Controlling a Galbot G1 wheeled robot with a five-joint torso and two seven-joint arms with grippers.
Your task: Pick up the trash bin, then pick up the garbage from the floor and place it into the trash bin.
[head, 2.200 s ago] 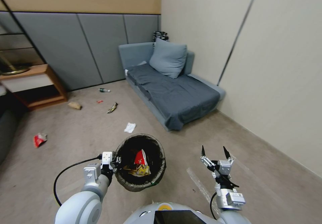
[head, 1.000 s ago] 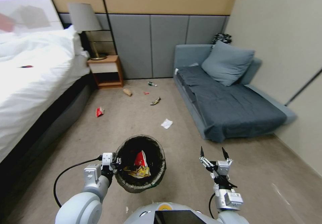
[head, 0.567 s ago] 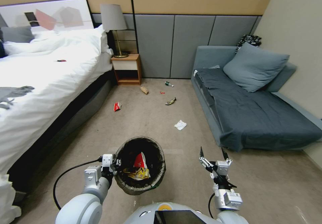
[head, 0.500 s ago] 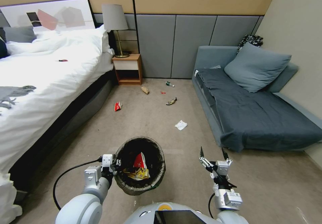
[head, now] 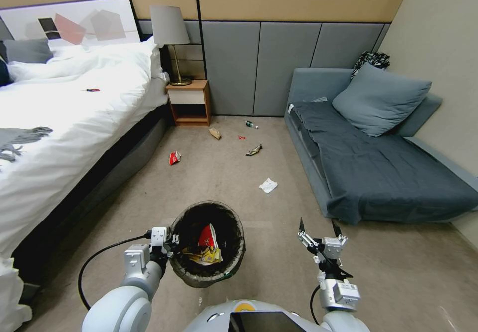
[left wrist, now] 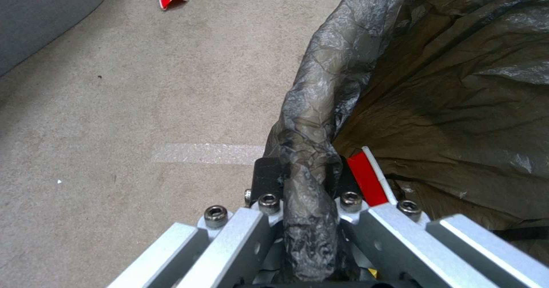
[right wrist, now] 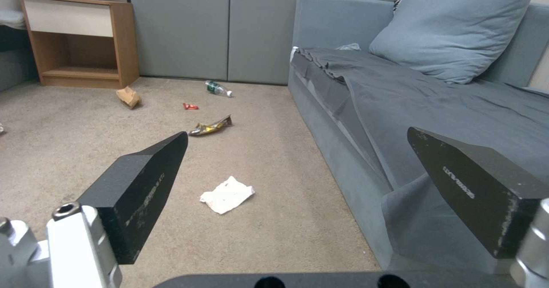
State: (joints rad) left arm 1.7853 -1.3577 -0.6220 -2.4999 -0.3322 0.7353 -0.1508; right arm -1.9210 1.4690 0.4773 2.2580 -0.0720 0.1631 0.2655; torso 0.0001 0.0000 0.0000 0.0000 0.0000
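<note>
The head view has swung round and now steadied on the litter. The left pincer stays clenched on the trash bin rim; the right pincer hangs released, probably nearest the crumpled tissue ahead.

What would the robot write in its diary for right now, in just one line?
left gripper: shut on trash bin rim | right gripper: open, empty | bin: wrappers inside | tissue: nearest litter on floor
</note>
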